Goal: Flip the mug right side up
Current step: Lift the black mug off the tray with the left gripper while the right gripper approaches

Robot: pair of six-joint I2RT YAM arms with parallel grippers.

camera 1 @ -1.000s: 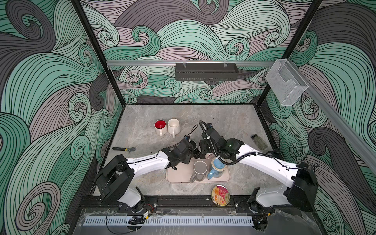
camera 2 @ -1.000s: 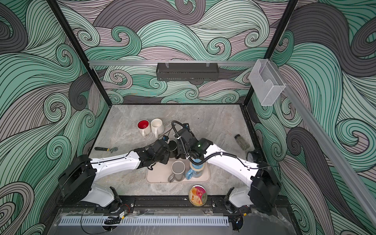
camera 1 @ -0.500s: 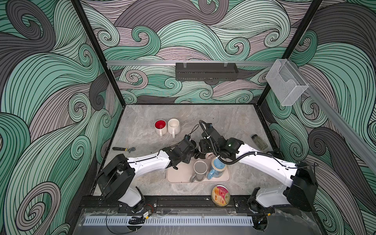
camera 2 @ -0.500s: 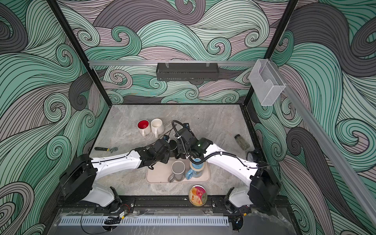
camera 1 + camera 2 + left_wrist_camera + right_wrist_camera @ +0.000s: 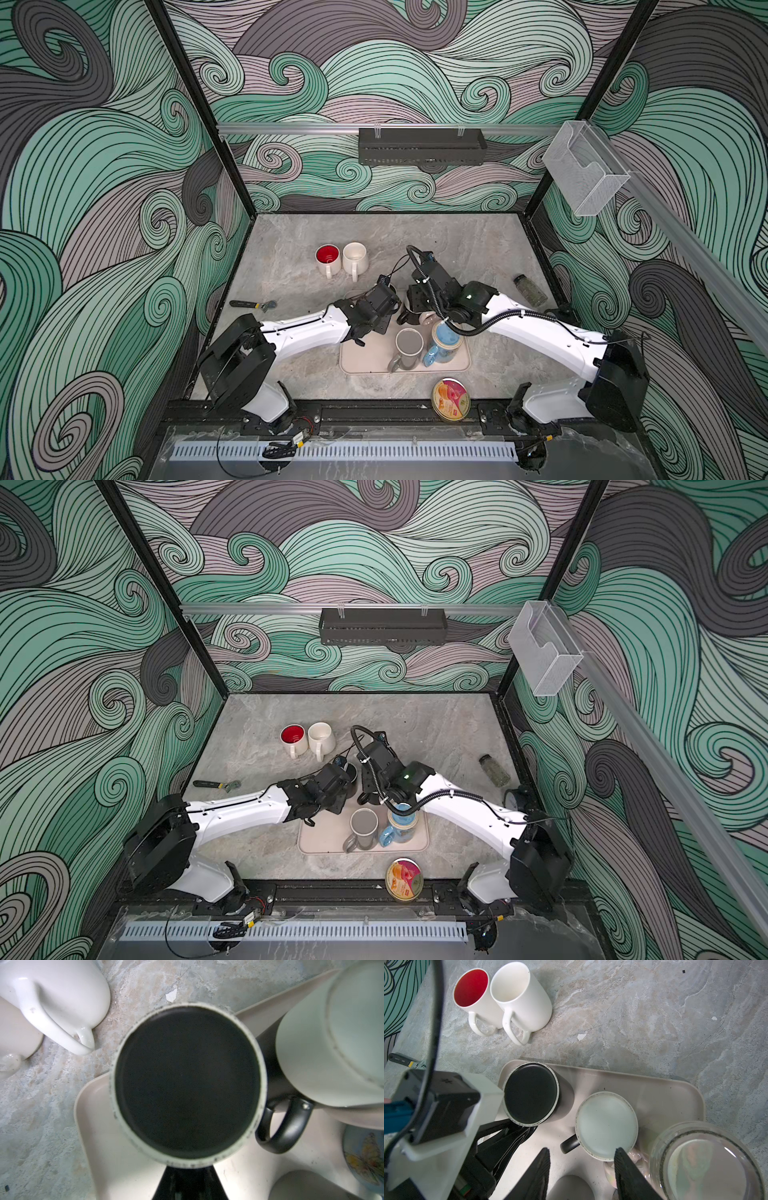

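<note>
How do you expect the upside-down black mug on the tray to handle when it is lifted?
The black mug looks rigid, probably ceramic, so likely heavy for its size and chippable against the close pale-based mug. Gripped at one side by the left gripper, it may swing when raised.

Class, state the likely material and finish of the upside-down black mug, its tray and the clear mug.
Black mug: probably ceramic, matte glaze; pale unglazed foot ring shows. Tray: likely plastic, smooth beige, rounded rim. Clear mug: seemingly glass, transparent with glossy reflections.
</note>
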